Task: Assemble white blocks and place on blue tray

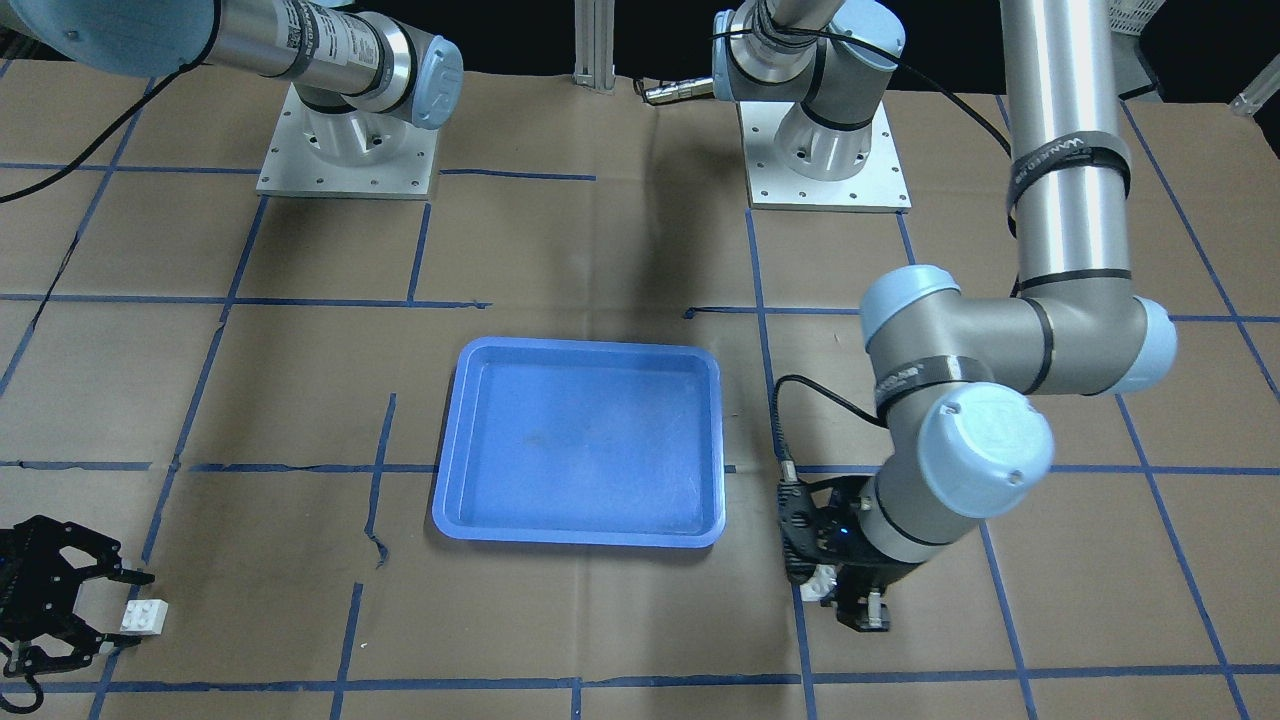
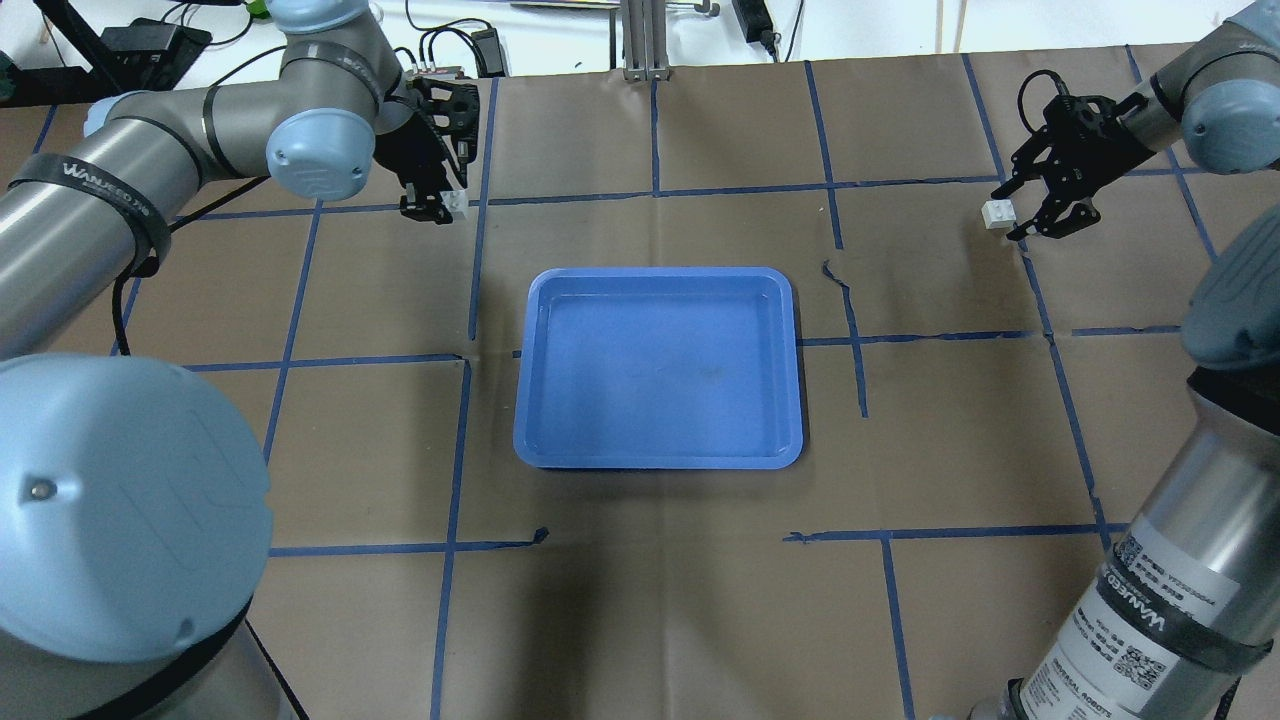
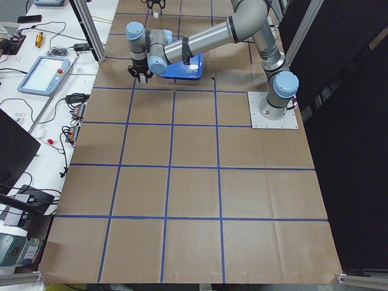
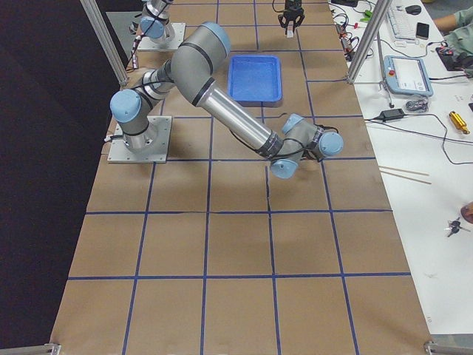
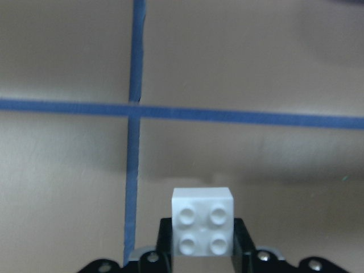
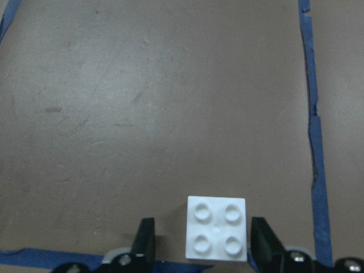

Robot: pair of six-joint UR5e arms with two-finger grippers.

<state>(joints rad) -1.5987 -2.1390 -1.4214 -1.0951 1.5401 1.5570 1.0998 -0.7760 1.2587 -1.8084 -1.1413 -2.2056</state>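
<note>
**Overhead exterior and wrist views: position status**

1. Tray. The blue tray (image 2: 660, 370) lies flat at the middle of the table (image 2: 650, 600). Its long sides run parallel to the tabletop edge opposite the robot bases.

2. Left gripper (image 2: 440, 208). It sits beyond the tray's far left corner, toward the edge opposite the bases. The jaws are narrow and clamped on the left block (image 5: 203, 227). The left wrist view shows this white block with its 4 studs up. A black finger (image 5: 242, 239) presses against each of 2 opposite sides. The block is held above the tabletop.

3. Right gripper (image 2: 1025, 215). It sits toward the far right corner of the tabletop. The jaws are wide and grip nothing. The right block (image 2: 997, 213) stands on the tabletop between the fingertips, studs up. The right wrist view shows a clear gap between the block and 1 finger (image 6: 147, 242). The other finger is just beside the block; contact cannot be told.

4. Relation. The 2 blocks are well apart, with the tray between them. Neither block touches the tray.
</note>
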